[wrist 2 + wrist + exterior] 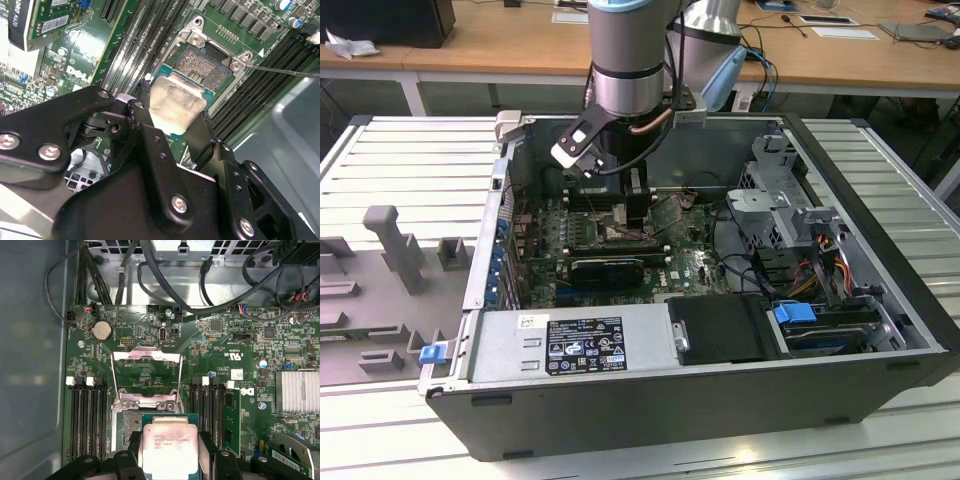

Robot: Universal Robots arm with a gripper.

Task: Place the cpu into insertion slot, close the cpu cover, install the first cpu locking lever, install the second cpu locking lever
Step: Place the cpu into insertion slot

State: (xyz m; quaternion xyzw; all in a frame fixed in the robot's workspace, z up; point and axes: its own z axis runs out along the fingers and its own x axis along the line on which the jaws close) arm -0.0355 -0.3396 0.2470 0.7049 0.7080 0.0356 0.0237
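My gripper is shut on the cpu, a pale square chip held flat between the two black fingers. The chip hangs just above the insertion slot and covers its near part; the far part shows bare contacts. In the first wrist view the cpu sits between the fingers, and the cpu cover, a silvery frame, is swung open beyond the slot. A thin wire lever sticks out beside the slot. In the exterior view the gripper reaches down into the open computer case.
Long black memory slots flank the slot on both sides. Black cables run along the far case wall. An expansion card, the power supply and a drive cage crowd the case; a grey case wall stands close by.
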